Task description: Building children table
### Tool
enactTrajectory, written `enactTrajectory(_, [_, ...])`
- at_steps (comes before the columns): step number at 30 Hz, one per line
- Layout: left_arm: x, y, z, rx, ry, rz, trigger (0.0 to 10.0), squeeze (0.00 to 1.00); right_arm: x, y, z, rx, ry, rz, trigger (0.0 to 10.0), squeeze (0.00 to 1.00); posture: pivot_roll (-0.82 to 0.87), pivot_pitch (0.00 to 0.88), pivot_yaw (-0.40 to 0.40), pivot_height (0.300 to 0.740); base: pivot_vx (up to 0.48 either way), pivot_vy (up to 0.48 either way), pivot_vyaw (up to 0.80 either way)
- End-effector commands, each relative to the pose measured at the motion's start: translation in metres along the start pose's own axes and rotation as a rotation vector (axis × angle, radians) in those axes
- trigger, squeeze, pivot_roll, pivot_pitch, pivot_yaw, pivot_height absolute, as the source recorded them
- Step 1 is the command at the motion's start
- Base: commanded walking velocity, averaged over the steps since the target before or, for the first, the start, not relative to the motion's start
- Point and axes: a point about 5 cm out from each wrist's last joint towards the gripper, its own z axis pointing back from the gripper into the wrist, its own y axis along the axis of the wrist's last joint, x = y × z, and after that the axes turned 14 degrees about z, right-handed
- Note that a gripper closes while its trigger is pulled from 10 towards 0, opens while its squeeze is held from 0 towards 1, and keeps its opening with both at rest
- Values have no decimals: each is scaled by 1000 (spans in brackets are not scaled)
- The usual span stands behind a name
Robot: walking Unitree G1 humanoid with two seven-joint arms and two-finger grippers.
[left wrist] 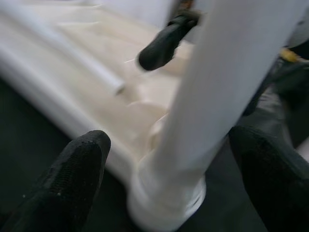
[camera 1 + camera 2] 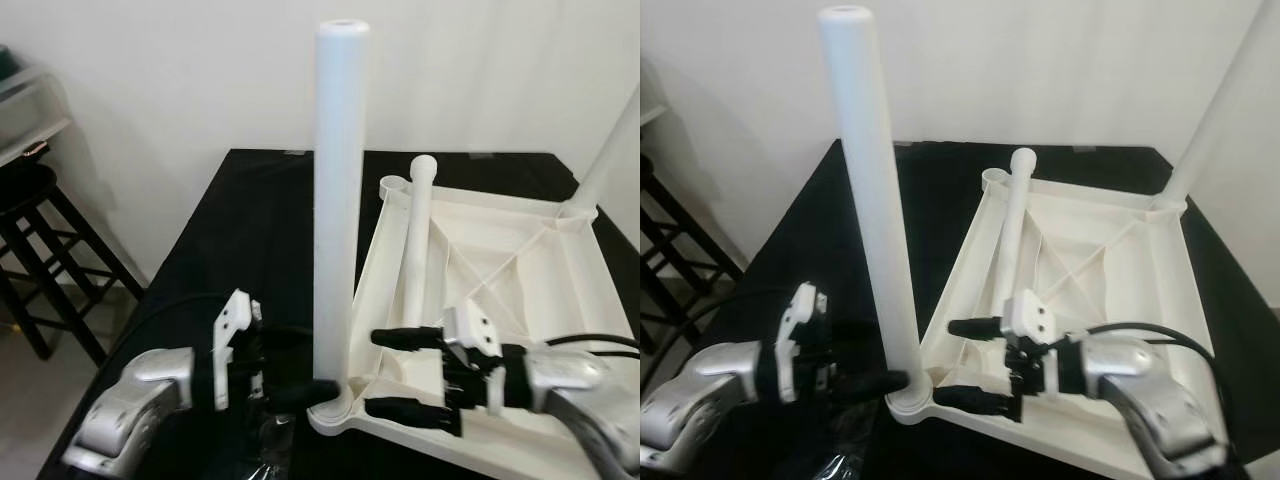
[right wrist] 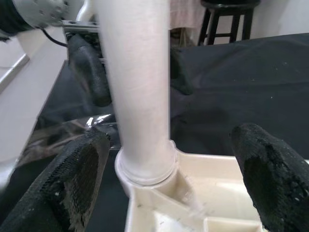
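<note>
Black table (image 2: 250, 230) bears upturned tabletop (image 2: 520, 290); both released pincers flank its upright leg (image 2: 338, 200).

Left arm: silver forearm reaches in low from the near left, wrist level, pointing toward the centre.
Left gripper (image 2: 290, 370): two black fingers (image 1: 77, 179) spread wide apart, one on each side, closing on nothing.
Right arm: silver forearm comes in low from the near right, cable trailing along it, wrist turned inward toward the left arm.
Right gripper (image 2: 410, 372): black fingers (image 3: 79, 176) parted, one above the other, gripping nothing.
</note>
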Motion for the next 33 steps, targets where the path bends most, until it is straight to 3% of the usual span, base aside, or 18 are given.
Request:
enactTrajectory(1, [0,-2,9,-6,31,10,10000,0,2,-3,-8,1,25,16,10000,0,-31,57,-21,740,0,0,0])
enactTrajectory(11, [-7,-9,28,52,199,33,10000,0,25,1,-49,40,132,93,10000,0,-5,64,-48,740,0,0,0])
enactTrajectory(22, [-14,-13,27,109,308,39,10000,0,40,11,-66,98,121,129,10000,0,2,63,-51,740,0,0,0])
enactTrajectory(23, [-13,-13,24,118,311,38,10000,0,42,12,-67,111,114,129,9020,0,3,62,-51,740,0,0,0])
enactTrajectory(24, [-13,-13,24,118,311,38,10000,0,42,12,-67,111,114,129,9020,0,3,62,-51,740,0,0,0])
enactTrajectory(25, [-13,-12,21,131,312,39,10000,0,44,12,-68,129,100,127,2549,0,4,62,-52,740,0,0,0])
enactTrajectory(26, [-13,-12,21,131,312,39,10000,0,44,12,-68,129,100,127,2549,0,4,62,-52,740,0,0,0])
enactTrajectory(27, [-12,-11,17,140,309,37,10000,0,46,12,-69,141,82,126,0,0,3,57,-49,740,0,0,0])
enactTrajectory(33, [-10,-10,9,147,302,22,10000,0,50,12,-69,156,-5,129,0,0,-6,55,-45,740,0,0,0])
